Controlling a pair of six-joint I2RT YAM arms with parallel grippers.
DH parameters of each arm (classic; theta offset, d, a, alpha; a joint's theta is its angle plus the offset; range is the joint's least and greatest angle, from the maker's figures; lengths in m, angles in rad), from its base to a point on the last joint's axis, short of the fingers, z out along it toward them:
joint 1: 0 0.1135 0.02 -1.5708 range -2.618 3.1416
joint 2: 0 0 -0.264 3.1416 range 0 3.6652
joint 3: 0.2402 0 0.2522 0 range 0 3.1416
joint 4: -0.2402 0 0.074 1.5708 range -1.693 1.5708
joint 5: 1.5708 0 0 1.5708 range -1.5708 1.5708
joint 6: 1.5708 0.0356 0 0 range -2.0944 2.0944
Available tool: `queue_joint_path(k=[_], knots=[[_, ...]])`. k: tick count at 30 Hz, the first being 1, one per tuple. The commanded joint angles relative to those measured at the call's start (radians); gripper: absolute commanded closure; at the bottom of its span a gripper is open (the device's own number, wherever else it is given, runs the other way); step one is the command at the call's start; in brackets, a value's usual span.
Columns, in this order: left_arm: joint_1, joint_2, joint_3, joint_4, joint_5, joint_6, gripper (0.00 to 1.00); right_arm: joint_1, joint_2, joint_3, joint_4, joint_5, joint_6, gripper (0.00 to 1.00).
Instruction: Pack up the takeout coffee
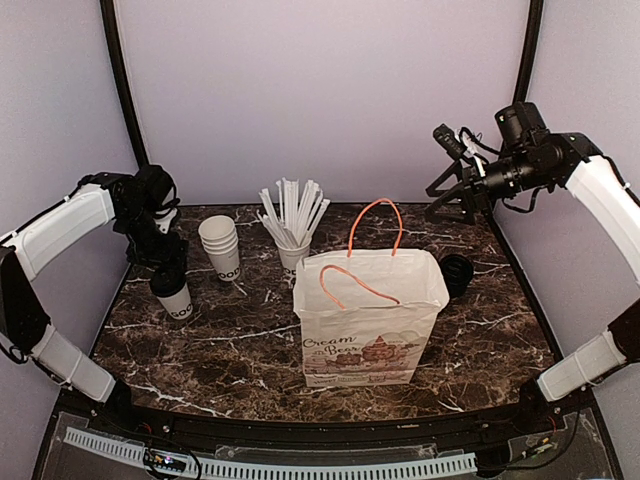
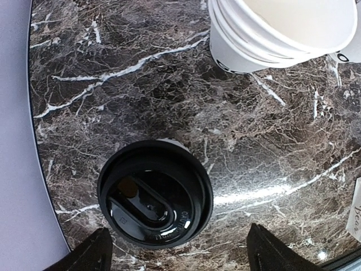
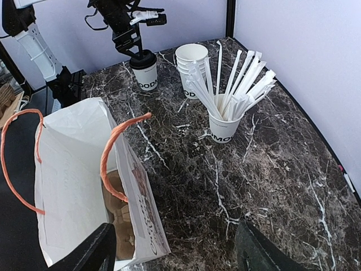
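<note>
Dark marble surface [image 1: 200, 350] with white veining, enclosed by lavender walls on the left, far and right sides.

1. Takeout coffee [image 1: 173, 292]: stands upright near the left edge of the surface, black lid on. In the left wrist view the surface rim and the wall run just to the left of the lid.
2. Left end effector [image 1: 165, 258]: positioned directly above the coffee. Its fingers [image 2: 84, 254] are spread wider than the lid, with no contact visible.
3. Stacked cups [image 1: 222, 245]: just beyond the coffee, to its right and farther back, apart from it.
4. Straw cup [image 1: 293, 255]: right of the stack, at the far centre, with straws fanning outward above its rim.
5. Paper bag [image 1: 370, 330]: upright near the centre, mouth open. One orange handle stands up; the other droops across the opening. A brown item lies inside at the bottom.
6. Bare surface lies between the coffee and the left wall of the bag, and along the near edge.
7. Dark round object [image 1: 457, 275]: just beside the right wall of the bag.
8. Right end effector [image 1: 448, 195]: raised high over the far right corner, fingers wide apart, holding nothing.
</note>
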Motion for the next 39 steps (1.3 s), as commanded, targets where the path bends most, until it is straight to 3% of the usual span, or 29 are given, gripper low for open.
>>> queue_joint_path(k=[1,24,28,33,39], knots=[[0.002,-0.001,0.004,-0.031,-0.072,-0.015,0.14,-0.004,-0.013,-0.011,0.029,0.003,-0.002,0.26],[0.053,0.081,-0.074,0.044,-0.008,-0.006,0.19,-0.004,-0.016,-0.040,0.035,0.020,-0.009,0.26],[0.053,0.089,-0.075,0.048,0.016,-0.005,0.23,-0.004,-0.017,-0.045,0.038,0.025,-0.010,0.26],[0.049,0.082,-0.038,0.038,0.060,-0.009,0.29,-0.005,-0.019,-0.046,0.039,0.034,-0.010,0.26],[-0.037,0.078,0.094,-0.021,0.107,-0.023,0.30,-0.005,-0.012,-0.049,0.048,0.058,-0.007,0.26]])
